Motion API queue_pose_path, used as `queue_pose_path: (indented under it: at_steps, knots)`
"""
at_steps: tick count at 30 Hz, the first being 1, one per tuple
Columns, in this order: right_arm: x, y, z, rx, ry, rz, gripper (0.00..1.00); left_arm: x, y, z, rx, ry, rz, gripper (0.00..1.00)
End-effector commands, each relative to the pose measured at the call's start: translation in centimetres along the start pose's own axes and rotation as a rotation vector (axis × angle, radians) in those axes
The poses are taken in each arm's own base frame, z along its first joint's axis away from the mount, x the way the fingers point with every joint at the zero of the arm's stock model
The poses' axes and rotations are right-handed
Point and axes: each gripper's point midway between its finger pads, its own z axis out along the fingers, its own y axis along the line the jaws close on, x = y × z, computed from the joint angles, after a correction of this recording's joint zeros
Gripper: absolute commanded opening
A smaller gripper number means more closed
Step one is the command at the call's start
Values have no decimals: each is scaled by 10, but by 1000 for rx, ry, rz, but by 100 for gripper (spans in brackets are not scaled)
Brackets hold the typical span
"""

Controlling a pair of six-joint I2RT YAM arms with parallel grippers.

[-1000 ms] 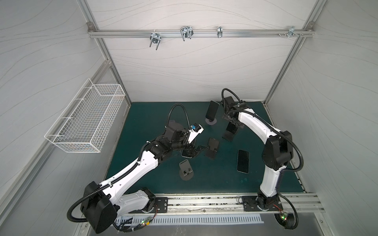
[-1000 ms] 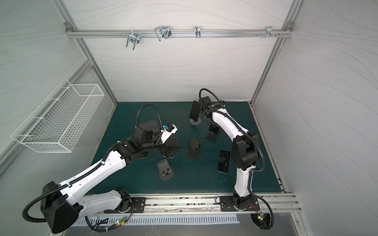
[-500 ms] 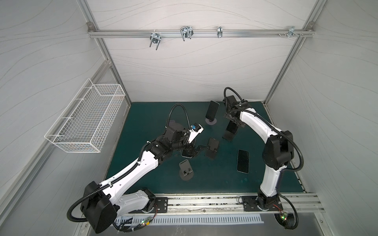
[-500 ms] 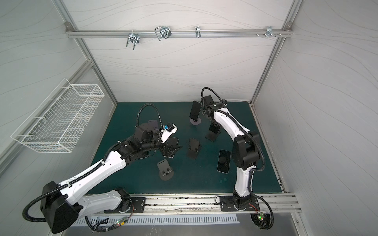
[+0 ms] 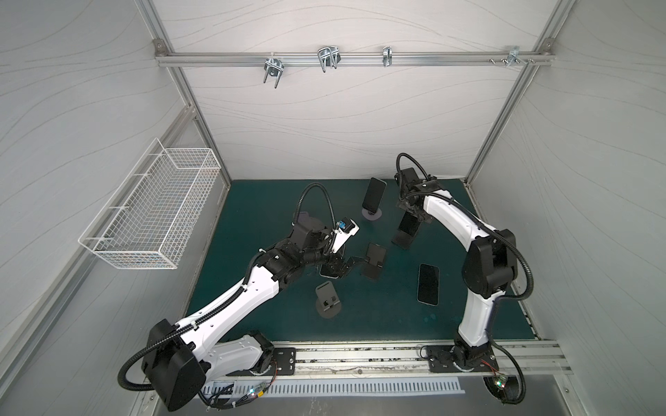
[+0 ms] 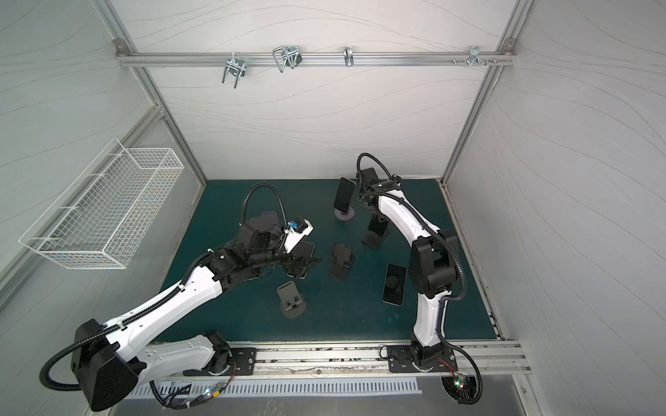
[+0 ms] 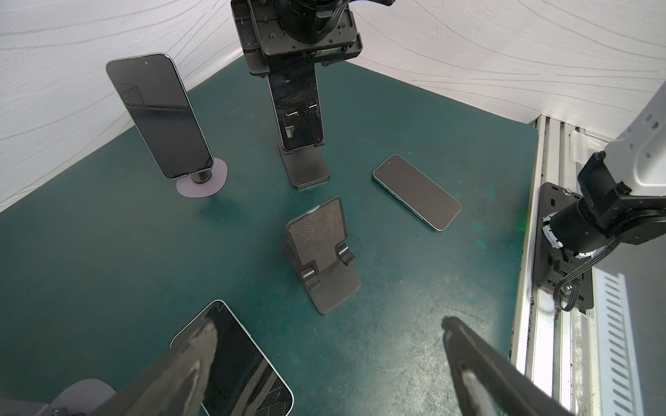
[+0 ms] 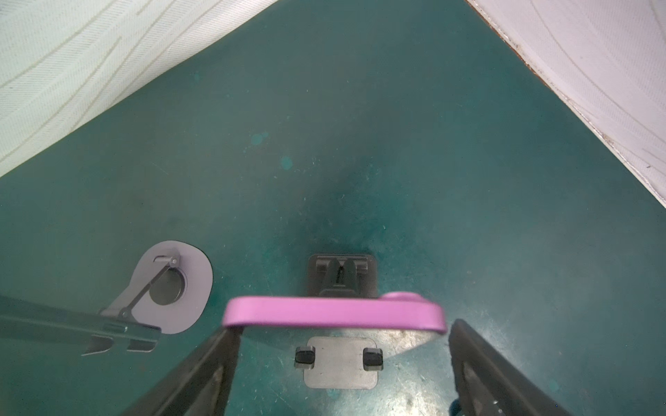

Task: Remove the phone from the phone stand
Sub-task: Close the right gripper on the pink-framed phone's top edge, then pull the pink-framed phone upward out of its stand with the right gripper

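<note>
Toward the far right corner of the table [image 8: 324, 144], pink phone [image 8: 331, 311] stood on its black stand [image 8: 342, 277]; right tool [image 8: 340, 331] straddled its top, unclamped. Needed square closing, then a straight-up lift. Left tool [image 7: 328, 322] gaped empty.

**A:** Where is the mat [image 5: 259, 201] bare?

**B:** At its back-left corner, and in a strip along the front edge between the two arms' bases.

**A:** And the middle?

**B:** It's crowded. An empty folding stand [image 5: 374, 261] sits there with a flat phone [image 5: 428, 284] to its right. A second flat phone [image 7: 248, 360] lies to its left, and a round-footed empty stand [image 5: 327, 299] is nearer the front edge.

**A:** The back edge?

**B:** A propped phone [image 7: 158, 111] on a disc-based stand [image 7: 212, 183] is near the pink phone [image 8: 331, 311] on its black stand [image 7: 310, 173], with a narrow lane between them. The right arm [image 5: 454, 219] arches along the right edge.
</note>
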Motion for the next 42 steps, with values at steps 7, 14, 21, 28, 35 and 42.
queue_pose_path:
  at_steps: [7,14,21,28,35,42]
  knots:
    - [-2,2,6,-8,1,10,87,-12,2,0,-20,-23,48,99]
    - [-4,1,6,-9,-5,20,86,-13,0,0,-12,-27,56,99]
    - [-3,-2,10,-3,3,28,86,-12,1,0,-14,-21,54,99]
    - [-2,-4,15,3,12,30,85,-11,2,2,-22,-17,56,99]
    - [3,-4,21,5,27,28,84,-10,2,2,-21,-15,54,99]
    - [5,-3,24,5,32,23,83,-9,3,4,-23,-12,56,99]
